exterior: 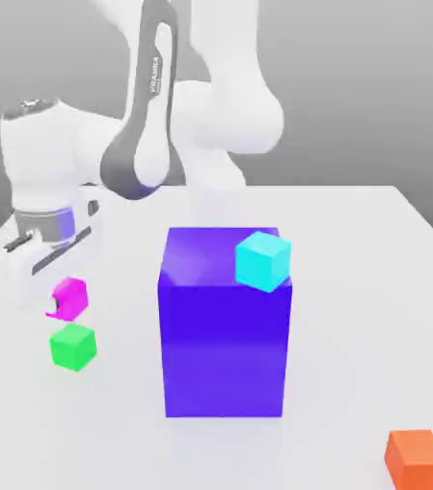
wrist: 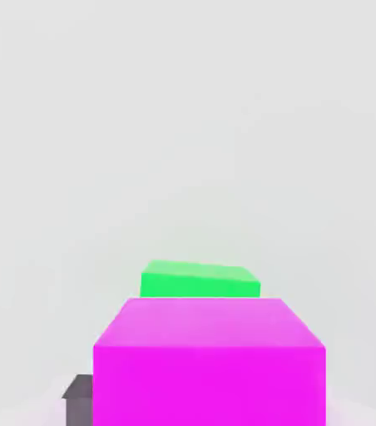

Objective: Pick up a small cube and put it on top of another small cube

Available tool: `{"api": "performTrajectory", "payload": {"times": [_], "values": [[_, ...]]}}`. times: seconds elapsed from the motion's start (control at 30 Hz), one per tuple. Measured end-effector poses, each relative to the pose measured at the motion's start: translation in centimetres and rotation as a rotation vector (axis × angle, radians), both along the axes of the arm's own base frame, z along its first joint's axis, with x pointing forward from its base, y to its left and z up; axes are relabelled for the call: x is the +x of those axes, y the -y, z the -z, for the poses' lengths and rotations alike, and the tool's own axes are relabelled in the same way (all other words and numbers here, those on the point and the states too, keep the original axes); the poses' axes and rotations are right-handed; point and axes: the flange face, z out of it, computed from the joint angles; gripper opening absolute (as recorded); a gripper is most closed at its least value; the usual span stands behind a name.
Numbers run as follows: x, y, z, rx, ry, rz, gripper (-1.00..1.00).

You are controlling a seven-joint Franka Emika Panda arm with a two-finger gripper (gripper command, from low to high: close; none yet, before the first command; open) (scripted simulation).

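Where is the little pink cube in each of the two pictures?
Exterior view: the pink cube sits at the hand, toward the exterior view's left, left of the big purple block.
Hand view: the pink cube is large and close to the camera.
Shared landmark: the green cube, right beside the pink one.

Grey arm (exterior: 148,115) cover, vertical lettering, reads roughly "FRANKA EMIKA"
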Motion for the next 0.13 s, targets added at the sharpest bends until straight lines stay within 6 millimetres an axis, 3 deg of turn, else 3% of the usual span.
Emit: {"api": "performTrajectory", "payload": {"times": [0.03,0.07,0.13], "values": [[-0.04,-0.06,0.88,0.001,0.001,0.0,-1.0],[-0.08,-0.12,1.56,0.001,0.001,-0.001,1.0],[-0.08,-0.12,1.56,0.001,0.001,-0.001,1.0]]}}
